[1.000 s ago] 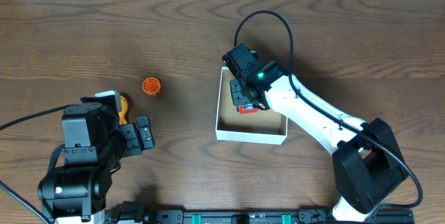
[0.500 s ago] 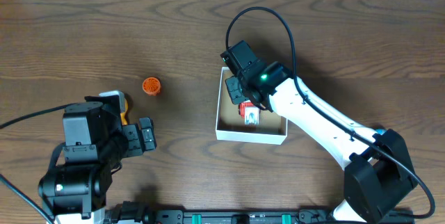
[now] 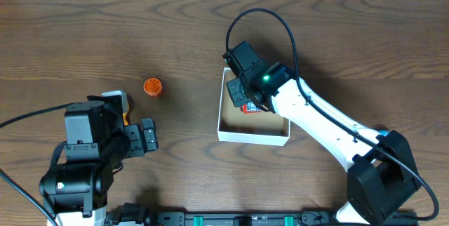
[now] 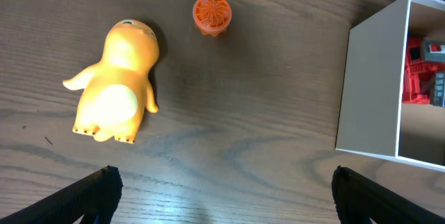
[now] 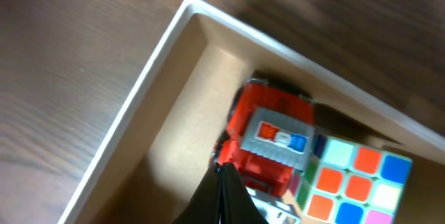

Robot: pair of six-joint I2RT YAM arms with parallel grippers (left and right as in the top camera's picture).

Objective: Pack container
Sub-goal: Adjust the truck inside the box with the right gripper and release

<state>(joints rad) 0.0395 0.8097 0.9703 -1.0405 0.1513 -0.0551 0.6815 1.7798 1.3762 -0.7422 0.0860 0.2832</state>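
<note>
A second ago the right end effector [image 5: 222, 177] stood lower over the red truck [image 5: 268, 140]. Now it is clenched on nothing, and the truck lies loose in the container [image 3: 252, 139] beside a colour cube [image 5: 348, 175]. That white-walled, tan-floored box sits at 3 o'clock of the worktop's [image 3: 175, 29] centre. The left end effector [image 4: 226, 193] gapes, and the yellow figure [image 4: 115, 78] waits at 9 o'clock.

The container [image 4: 368, 85] has white walls and a tan-brown inside. In it, the toy truck [image 5: 271, 137] is red, its grey roof bar carrying red and blue lights. The puzzle cube [image 5: 354, 175] shows orange, white, blue, mint and pink tiles. Outside the container, the figure [image 4: 115, 85] is yellow-orange with a paler belly, the ribbed cap [image 4: 211, 14] is orange, and the table [image 4: 243, 113] is dark brown woodgrain.
</note>
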